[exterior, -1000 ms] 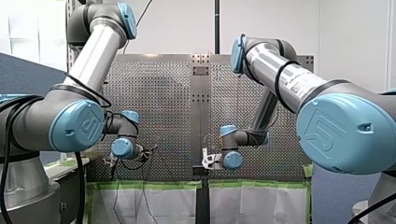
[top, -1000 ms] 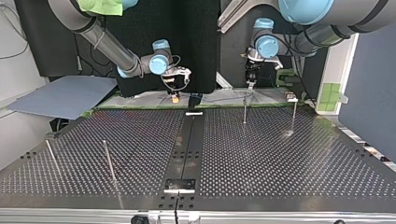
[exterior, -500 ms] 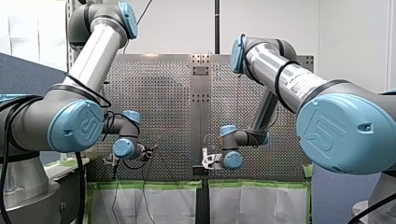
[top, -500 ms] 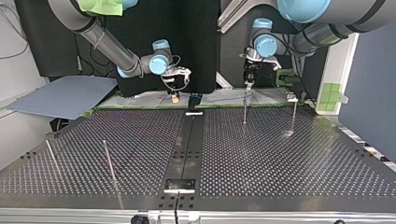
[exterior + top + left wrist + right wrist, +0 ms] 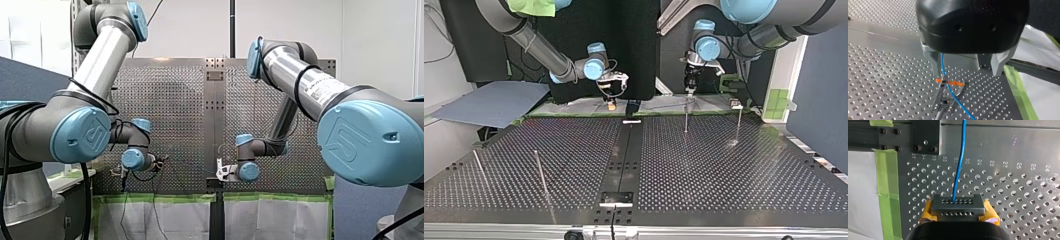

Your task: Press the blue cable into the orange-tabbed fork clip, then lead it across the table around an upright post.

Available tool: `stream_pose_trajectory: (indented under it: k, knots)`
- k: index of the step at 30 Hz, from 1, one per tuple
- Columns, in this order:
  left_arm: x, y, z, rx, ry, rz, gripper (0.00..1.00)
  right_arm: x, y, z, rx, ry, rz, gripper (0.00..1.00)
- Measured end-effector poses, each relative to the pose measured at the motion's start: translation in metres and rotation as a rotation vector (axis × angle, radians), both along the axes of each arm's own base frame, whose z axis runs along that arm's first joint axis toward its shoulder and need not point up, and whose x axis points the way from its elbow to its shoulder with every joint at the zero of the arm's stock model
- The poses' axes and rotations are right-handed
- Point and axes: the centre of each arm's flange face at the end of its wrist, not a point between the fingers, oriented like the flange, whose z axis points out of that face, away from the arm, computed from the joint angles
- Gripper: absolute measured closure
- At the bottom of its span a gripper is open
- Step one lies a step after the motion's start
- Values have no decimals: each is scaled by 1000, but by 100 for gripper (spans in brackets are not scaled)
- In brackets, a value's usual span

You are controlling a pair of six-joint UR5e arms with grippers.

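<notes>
In the left wrist view the blue cable [image 5: 943,65] drops between the metal fingers of my left gripper [image 5: 965,73], close to one finger. The jaws stand wide open and do not grip it. Under the gripper the cable lies in the fork clip [image 5: 941,100], beside its orange tab [image 5: 956,83]. In the right wrist view my right gripper [image 5: 957,206], with yellow pads [image 5: 927,212], holds a dark metal block with holes, and the cable [image 5: 960,162] runs from it on ahead over the plate. In the top view my left gripper [image 5: 690,89] hangs just above an upright post [image 5: 686,118].
More upright posts stand on the perforated table: one [image 5: 738,123] near the far edge beside the first, two [image 5: 540,172] [image 5: 479,168] at the top view's left, nearer the camera. Green tape [image 5: 887,180] and white sheeting edge the plate. A dark rail [image 5: 624,155] runs down the table's middle.
My left gripper is still a little above the clip. My right arm has not moved.
</notes>
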Motion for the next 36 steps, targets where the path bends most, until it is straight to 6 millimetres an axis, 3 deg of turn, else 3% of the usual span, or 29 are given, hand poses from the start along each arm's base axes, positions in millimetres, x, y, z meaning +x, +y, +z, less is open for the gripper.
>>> stream_pose_trajectory:
  k: [16,36]
  knots:
    - [-5,-15,1,3,-3,-37,0,0,0,0,3,1,2,100]
    - [20,-94,30,-149,-88,-30,0,0,2,-1,10,10,4,100]
